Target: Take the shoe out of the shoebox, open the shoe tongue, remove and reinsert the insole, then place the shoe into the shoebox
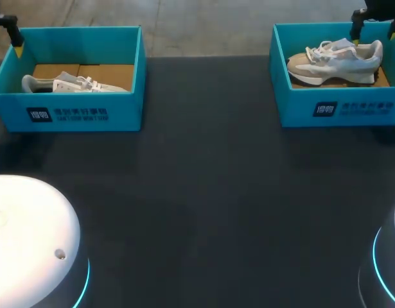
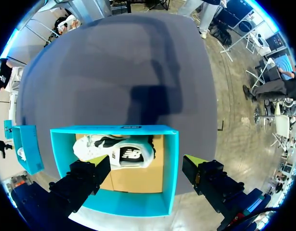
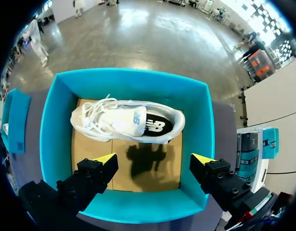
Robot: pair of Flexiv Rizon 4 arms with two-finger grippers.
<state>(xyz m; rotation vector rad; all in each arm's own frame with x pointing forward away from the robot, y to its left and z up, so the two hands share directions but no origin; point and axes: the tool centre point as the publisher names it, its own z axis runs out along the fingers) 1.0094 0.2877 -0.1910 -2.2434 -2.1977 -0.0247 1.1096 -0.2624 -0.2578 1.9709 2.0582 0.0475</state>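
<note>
Starting close in: the dark table [image 1: 203,192] runs out from the robot to two teal boxes standing at its far side, well apart, one for each arm.

On the left, the left shoebox [image 1: 69,114] has its lid off, and the left shoe [image 1: 69,83], pale with loose laces, seems to stand on its sole against the box's near wall. That looks awkward for a top-down grab. Above it hangs the left gripper [image 2: 147,160], its fingers spread wide with nothing between them. One tip is over the shoe's edge, the other outside the box wall (off-centre, I'd say, if it means to go straight down).

Over to the right, the right shoebox [image 1: 338,109] holds the right shoe [image 1: 335,58] on its sole, on the brown cardboard floor [image 3: 138,168]. Its opening faces up and the insole shows, which suits the job. The right gripper [image 3: 154,158] hovers above the box with its fingers parted and nothing held, the shoe just ahead of its tips.

Both shoes are in their boxes, so by my reading the lift-out hasn't begun. Spread fingers above a box suit a descent onto the shoe.
</note>
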